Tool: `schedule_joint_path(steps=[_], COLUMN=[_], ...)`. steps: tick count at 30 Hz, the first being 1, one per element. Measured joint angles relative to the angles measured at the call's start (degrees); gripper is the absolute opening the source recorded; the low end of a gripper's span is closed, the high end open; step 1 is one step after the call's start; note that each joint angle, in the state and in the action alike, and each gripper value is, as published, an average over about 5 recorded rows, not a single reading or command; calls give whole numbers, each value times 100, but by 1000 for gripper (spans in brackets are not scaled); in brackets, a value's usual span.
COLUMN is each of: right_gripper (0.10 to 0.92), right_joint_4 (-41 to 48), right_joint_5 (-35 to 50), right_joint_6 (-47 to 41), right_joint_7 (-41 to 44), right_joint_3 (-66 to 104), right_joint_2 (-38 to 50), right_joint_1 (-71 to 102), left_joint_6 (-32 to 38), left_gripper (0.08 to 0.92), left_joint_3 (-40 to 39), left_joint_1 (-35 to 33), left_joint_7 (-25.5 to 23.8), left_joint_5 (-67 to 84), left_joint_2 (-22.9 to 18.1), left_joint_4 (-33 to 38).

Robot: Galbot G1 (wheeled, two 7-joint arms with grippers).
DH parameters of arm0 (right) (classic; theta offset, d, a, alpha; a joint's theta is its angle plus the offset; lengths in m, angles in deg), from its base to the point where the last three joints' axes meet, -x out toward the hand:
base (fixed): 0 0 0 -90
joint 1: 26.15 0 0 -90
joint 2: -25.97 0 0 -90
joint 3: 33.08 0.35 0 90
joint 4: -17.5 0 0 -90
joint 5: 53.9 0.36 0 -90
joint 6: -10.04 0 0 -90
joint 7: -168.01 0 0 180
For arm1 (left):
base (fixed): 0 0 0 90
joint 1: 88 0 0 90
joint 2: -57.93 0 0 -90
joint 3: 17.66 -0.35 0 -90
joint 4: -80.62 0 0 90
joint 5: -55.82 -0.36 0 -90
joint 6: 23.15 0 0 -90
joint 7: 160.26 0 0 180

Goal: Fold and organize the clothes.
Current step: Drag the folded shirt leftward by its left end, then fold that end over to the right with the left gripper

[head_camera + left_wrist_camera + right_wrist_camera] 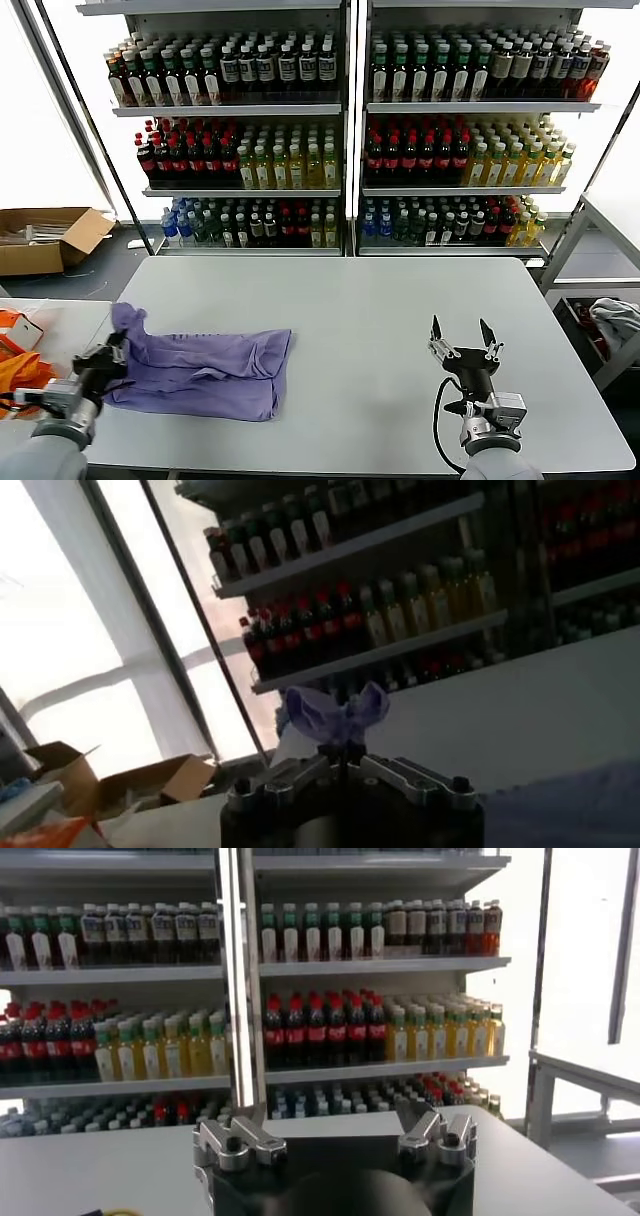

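Now, purple T-shirt point(200, 370) lying folded on bench point(380, 330), left tool point(112, 352) pinching its left edge, right tool point(462, 335) wide, well right of T-shirt.

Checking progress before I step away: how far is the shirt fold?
Partly done: the T-shirt lies folded over on the table. In hand: the left gripper is shut on its left edge, bunched fabric showing in the left wrist view. Left: final folds. The right gripper hovers open, holding nothing.

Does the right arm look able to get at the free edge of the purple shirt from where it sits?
Probably yes: the open right claw has bare table between it and the T-shirt, whose far end the left claw pinches.
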Motion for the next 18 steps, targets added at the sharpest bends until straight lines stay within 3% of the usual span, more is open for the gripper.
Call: schedule_joint_path(steps=[8,18], right_gripper=[823,823], right_joint_4=[-98,-90], right_joint_5=[-93,-176], right_joint_6=[-59,-66], right_joint_7=[-11,-26], right_joint_3=[-33,-39], right_joint_2=[-189,-316], right_joint_1=[125,199], left_joint_6=[-154,-230], left_gripper=[91,91], left_joint_3=[-989,-1692], left_joint_1=[281,424], left_joint_7=[43,45], left_joint_5=[-115,-196], left_joint_2=[-371,-515], left_joint_4=[156,296])
